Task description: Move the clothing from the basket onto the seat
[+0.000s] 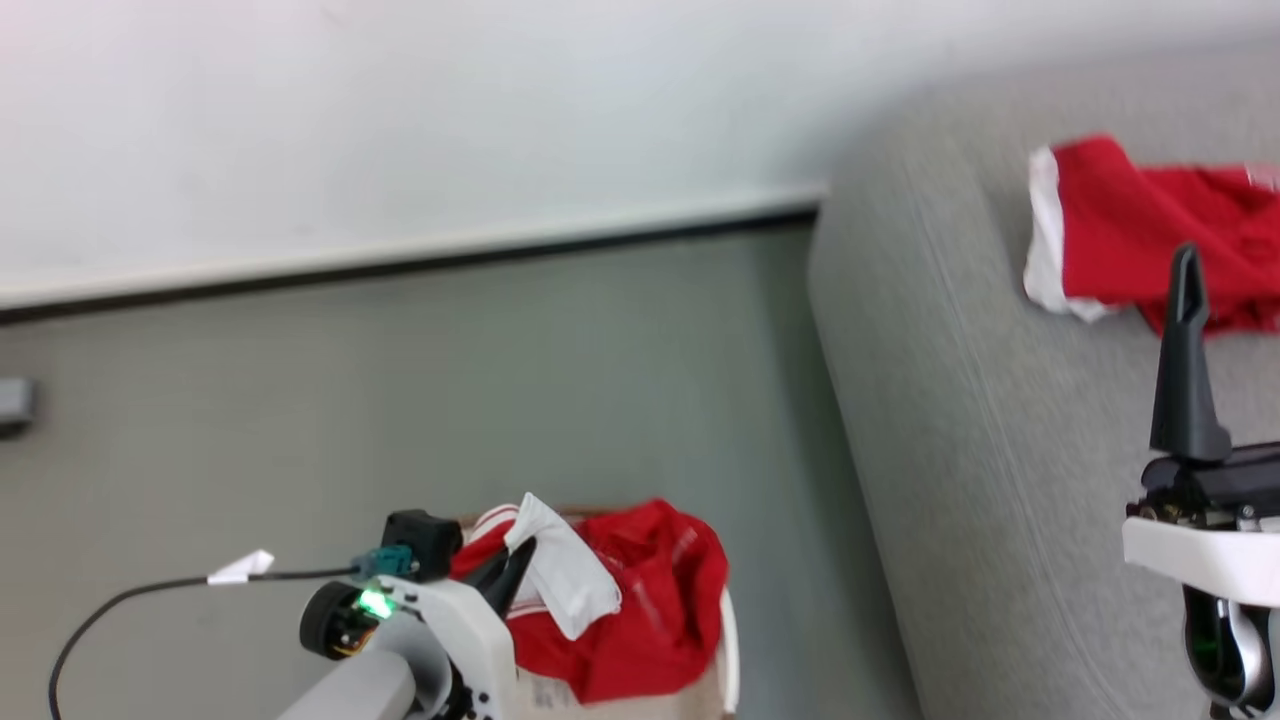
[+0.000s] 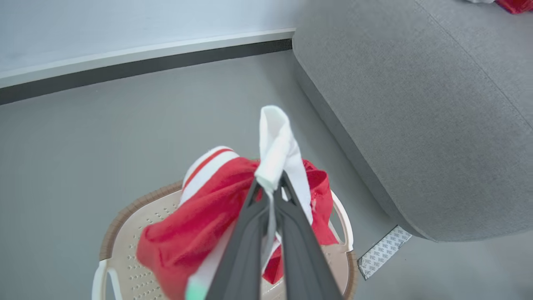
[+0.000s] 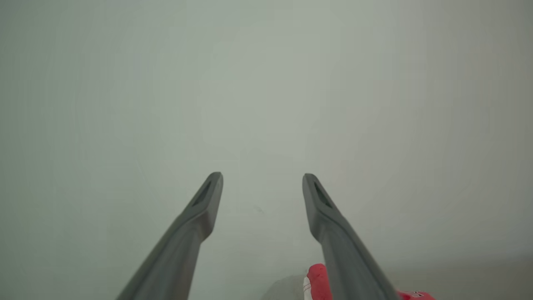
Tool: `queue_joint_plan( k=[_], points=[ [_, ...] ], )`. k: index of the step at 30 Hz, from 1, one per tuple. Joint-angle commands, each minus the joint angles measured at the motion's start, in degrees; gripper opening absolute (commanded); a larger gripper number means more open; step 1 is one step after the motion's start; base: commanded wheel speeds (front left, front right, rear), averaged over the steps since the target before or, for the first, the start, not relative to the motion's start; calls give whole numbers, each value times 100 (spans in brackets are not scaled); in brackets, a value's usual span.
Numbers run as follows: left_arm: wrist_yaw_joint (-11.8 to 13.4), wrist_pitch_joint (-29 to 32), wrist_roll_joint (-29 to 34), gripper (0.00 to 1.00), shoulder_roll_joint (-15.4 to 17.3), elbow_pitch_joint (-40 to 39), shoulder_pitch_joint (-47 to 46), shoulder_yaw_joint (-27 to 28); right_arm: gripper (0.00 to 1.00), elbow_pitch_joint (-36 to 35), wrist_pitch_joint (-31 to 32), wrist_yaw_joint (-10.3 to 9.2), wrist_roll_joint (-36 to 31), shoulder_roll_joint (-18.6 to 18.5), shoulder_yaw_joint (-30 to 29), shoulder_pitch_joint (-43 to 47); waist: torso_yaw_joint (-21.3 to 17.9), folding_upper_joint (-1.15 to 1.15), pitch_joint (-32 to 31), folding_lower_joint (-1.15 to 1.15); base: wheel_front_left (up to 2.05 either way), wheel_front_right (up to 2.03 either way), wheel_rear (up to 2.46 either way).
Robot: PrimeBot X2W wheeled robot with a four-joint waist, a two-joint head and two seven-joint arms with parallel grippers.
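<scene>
My left gripper (image 2: 272,185) is shut on the white cuff of a red piece of clothing (image 2: 200,221). The garment hangs bunched just above the basket (image 2: 125,216), a cream perforated tub with a brown rim. In the head view the same garment (image 1: 650,600) drapes over the basket's white handle (image 1: 732,640) at the bottom centre. The grey seat (image 1: 950,400) fills the right side, and another red piece of clothing (image 1: 1150,230) with a white edge lies on it. My right gripper (image 3: 262,179) is open and holds nothing. One of its fingers (image 1: 1185,350) stands in front of that garment.
A pale wall and a dark baseboard (image 1: 400,265) run behind the grey floor. A black cable with a white tag (image 1: 240,568) trails at the lower left. A patterned patch of tape (image 2: 385,250) lies on the floor at the seat's corner.
</scene>
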Motion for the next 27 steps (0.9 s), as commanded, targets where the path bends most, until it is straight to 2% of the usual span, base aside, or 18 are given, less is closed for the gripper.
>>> queue_joint_plan(
  k=[1, 17, 27],
  points=[
    [12, 0, 168, 0, 32, -149, 169, 114, 100, 67, 1, 3, 45, -51, 37, 120, 439, 0, -556, 2, 0, 0, 0],
    [211, -3, 1163, 0, 192, -2041, 559, 1185, 100, 482, 1, 3, 311, -160, 204, 692, 859, 0, -1579, 2, 0, 0, 0],
    [402, 95, 1247, 0, 442, -3103, 274, 1433, 100, 687, 1, 3, 476, -145, 430, 876, 931, 0, -1804, 2, 0, 0, 0]
  ],
)
